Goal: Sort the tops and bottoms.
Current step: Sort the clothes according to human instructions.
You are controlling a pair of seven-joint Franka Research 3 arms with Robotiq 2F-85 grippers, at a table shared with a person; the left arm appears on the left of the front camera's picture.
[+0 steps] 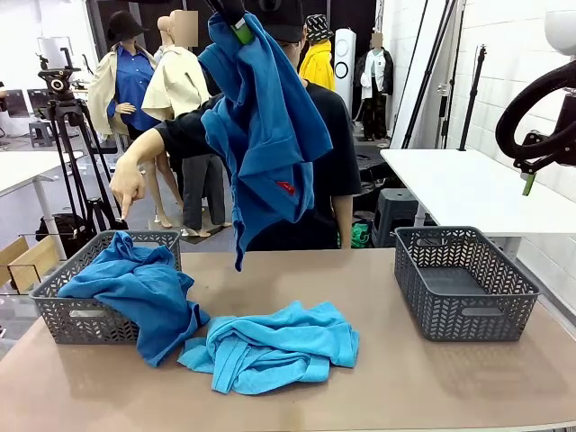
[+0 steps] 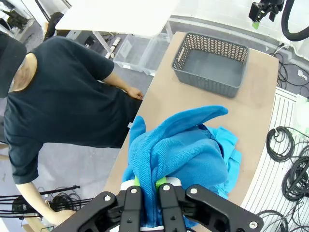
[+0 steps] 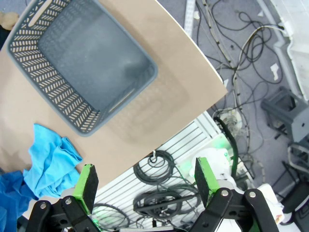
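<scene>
Shirt point(image 1: 265, 126), royal-blue, hangs clamped in left end effector point(image 2: 147, 183); right end effector point(image 3: 146, 181) stands open.

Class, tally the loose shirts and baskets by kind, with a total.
Shirts: 3 (royal-blue shirt in the left hand, blue shirt in the left basket, sky-blue shirt on the table)
Baskets: 2 (with the right basket)
Total: 5

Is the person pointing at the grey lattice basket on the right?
No, the person's hand points down toward the left grey lattice basket holding a blue shirt.

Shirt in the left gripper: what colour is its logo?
Red logo on the royal-blue shirt; best in front view.
</scene>
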